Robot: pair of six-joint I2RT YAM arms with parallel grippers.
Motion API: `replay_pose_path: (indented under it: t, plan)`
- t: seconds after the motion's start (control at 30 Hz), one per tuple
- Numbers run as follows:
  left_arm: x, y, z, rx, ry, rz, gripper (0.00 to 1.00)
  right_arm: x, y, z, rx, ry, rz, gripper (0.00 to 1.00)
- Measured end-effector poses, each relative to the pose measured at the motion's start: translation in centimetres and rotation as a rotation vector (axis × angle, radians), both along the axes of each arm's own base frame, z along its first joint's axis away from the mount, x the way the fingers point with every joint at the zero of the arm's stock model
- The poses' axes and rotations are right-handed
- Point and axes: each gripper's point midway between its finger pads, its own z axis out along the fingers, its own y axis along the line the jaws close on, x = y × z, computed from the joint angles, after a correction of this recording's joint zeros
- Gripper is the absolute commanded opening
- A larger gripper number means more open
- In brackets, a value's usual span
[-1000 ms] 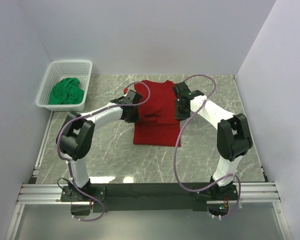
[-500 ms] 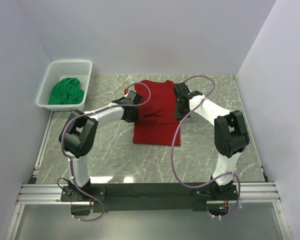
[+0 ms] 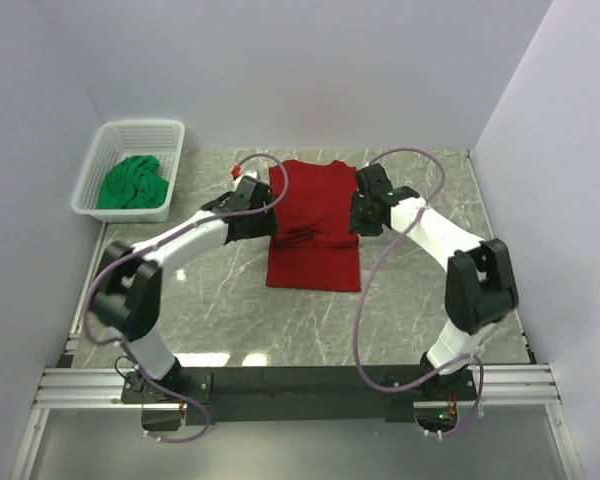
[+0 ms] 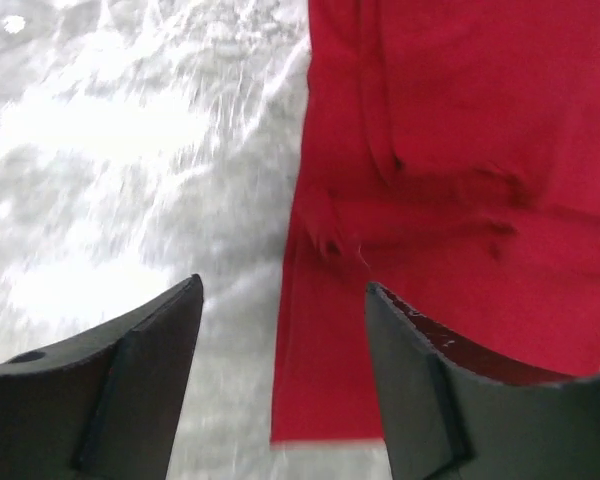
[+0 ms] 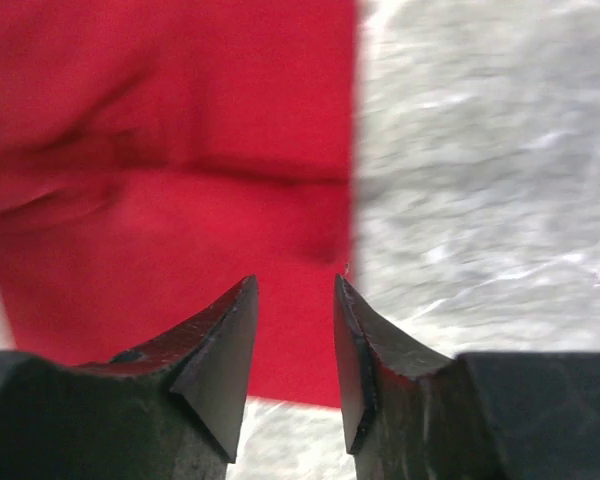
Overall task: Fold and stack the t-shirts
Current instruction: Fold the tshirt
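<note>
The deep red t-shirt [image 3: 314, 225] lies flat on the marble table, a long narrow rectangle with a creased band across its middle. My left gripper [image 3: 267, 222] hangs over the shirt's left edge. In the left wrist view it [image 4: 283, 283] is open, and only the red shirt [image 4: 450, 150] and the table lie below the jaws. My right gripper [image 3: 358, 216] is over the right edge. It [image 5: 295, 280] is open above the red fabric [image 5: 160, 130], holding nothing. The green t-shirt [image 3: 132, 183] sits bunched in the basket.
The white lattice basket [image 3: 130, 128] stands at the back left against the wall. White walls close the table on three sides. Bare marble [image 3: 210, 300] shows in front of the shirt and to both sides.
Both grippers have gone from shut to open and let go of the red shirt's edges. The left arm's elbow has swung out to the left; the right arm has shifted slightly right.
</note>
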Motion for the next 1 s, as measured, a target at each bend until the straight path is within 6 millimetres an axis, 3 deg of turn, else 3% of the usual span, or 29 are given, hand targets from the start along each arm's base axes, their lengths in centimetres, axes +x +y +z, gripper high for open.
replay_pose_path:
  t: [0.1, 0.17, 0.2, 0.37, 0.6, 0.67, 0.77, 1.0]
  plan:
    - [-1.8, 0.2, 2.2, -0.037, -0.037, -0.008, 0.56, -0.6, 2.1, 1.8, 0.081, -0.06, 0.062, 0.38]
    - [-3.2, -0.4, 2.6, -0.055, -0.044, -0.033, 0.47, -1.1, 4.0, 2.1, 0.135, -0.079, 0.124, 0.35]
    - [-4.0, -1.0, 2.4, -0.065, -0.035, -0.056, 0.35, -1.5, 4.9, 1.8, 0.156, -0.078, 0.153, 0.33]
    - [-7.6, -3.4, -1.3, -0.076, 0.07, -0.15, 0.15, -3.4, 7.7, -1.7, 0.207, 0.002, 0.251, 0.29]
    - [-9.7, -3.0, -6.5, -0.035, 0.192, -0.162, 0.13, -3.3, 8.0, -6.4, 0.186, 0.1, 0.26, 0.29]
    - [-10.3, -2.7, -7.6, -0.026, 0.217, -0.162, 0.13, -2.7, 7.9, -7.1, 0.175, 0.112, 0.257, 0.29]
    - [-10.1, -2.9, -7.6, -0.04, 0.206, -0.162, 0.13, -0.9, 7.8, -6.9, 0.16, 0.097, 0.247, 0.29]
    - [-9.9, -3.2, -7.7, -0.06, 0.185, -0.167, 0.13, 5.8, 5.3, -5.8, 0.13, 0.016, 0.153, 0.32]
